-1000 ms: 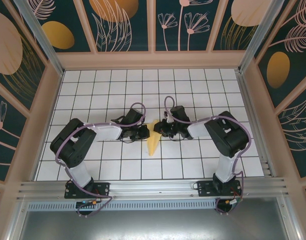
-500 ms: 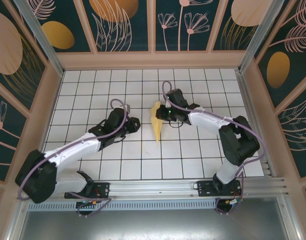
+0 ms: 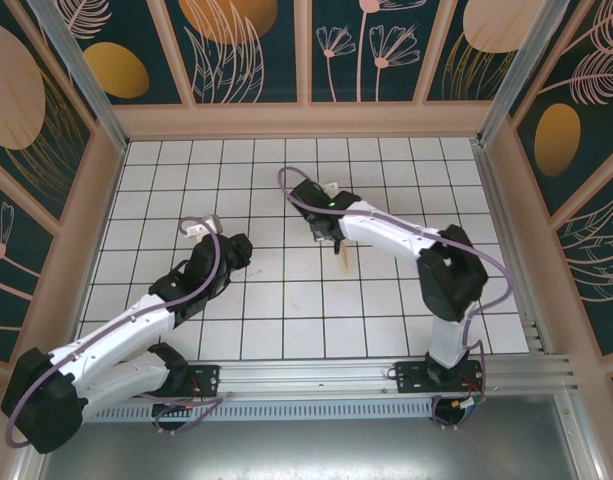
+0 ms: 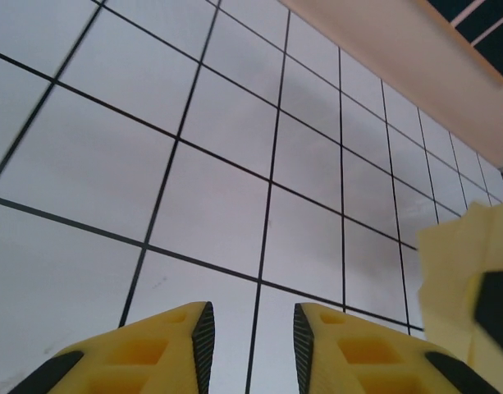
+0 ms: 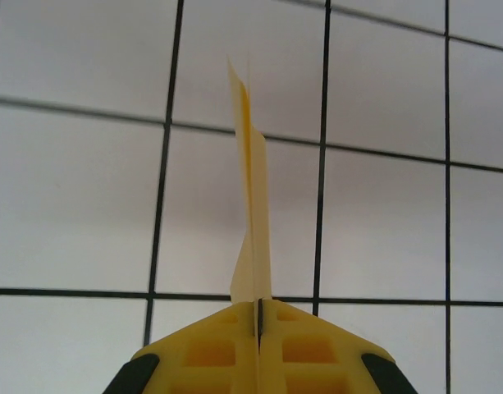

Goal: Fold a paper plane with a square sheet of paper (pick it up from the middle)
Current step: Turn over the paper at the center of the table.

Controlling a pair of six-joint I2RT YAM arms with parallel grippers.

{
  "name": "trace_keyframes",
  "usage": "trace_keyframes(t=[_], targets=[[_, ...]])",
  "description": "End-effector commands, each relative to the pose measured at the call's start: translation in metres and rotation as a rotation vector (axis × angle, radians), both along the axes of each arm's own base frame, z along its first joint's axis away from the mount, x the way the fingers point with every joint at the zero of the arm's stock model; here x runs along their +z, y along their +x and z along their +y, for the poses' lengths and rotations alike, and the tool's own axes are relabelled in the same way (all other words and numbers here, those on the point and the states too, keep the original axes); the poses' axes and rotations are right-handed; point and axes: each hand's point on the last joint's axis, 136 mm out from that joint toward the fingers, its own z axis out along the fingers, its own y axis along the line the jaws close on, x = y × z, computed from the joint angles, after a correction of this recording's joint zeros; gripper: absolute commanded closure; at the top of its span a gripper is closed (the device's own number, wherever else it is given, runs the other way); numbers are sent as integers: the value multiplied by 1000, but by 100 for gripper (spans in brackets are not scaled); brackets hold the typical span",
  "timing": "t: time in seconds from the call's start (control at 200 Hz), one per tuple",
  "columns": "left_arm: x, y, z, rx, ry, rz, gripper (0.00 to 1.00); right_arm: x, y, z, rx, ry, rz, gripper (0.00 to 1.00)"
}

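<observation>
The square sheet of paper is folded into a narrow pale-yellow paper plane (image 5: 251, 205). It is seen edge-on, standing upright out of my right gripper (image 5: 258, 308), whose jaws are shut on its lower end. From above, the plane (image 3: 342, 260) shows as a thin yellow sliver below the right gripper (image 3: 335, 240), held off the tiled floor near the middle. My left gripper (image 3: 242, 247) sits about two tiles to the left. Its fingers (image 4: 203, 328) are apart with only bare tile between them. A corner of the yellow paper (image 4: 464, 263) shows at the right edge of the left wrist view.
The floor is a white tiled grid (image 3: 286, 320) with black lines, boxed in by dark, plant-patterned walls in tan frames (image 3: 306, 120) at the back and sides. A metal rail (image 3: 306, 375) runs along the near edge where both arm bases are bolted.
The left gripper let go of the paper, opened and drew back to the left. The right gripper kept the plane, lifted it and turned it edge-up as it swung back.
</observation>
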Motion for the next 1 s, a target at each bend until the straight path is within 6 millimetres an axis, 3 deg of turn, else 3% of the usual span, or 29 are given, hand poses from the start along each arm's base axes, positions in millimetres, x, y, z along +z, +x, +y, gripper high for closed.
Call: trace_keyframes(t=[0.0,0.165,0.31,0.655,0.831,0.996], targets=[[-4,-4,17,72,12,-4,65,-10,-9,-2,14,-146,18,98],[-6,-7,20,76,6,-7,64,-28,-15,21,48,-156,45,98],[-5,-7,21,83,8,-12,63,-40,-19,28,55,-167,63,97],[-7,-8,22,86,9,-4,62,-77,-38,72,116,-32,197,91],[-9,-7,20,81,8,3,62,-60,-44,106,178,137,215,68],[-9,-6,17,69,6,7,61,-20,-45,119,217,376,178,52]])
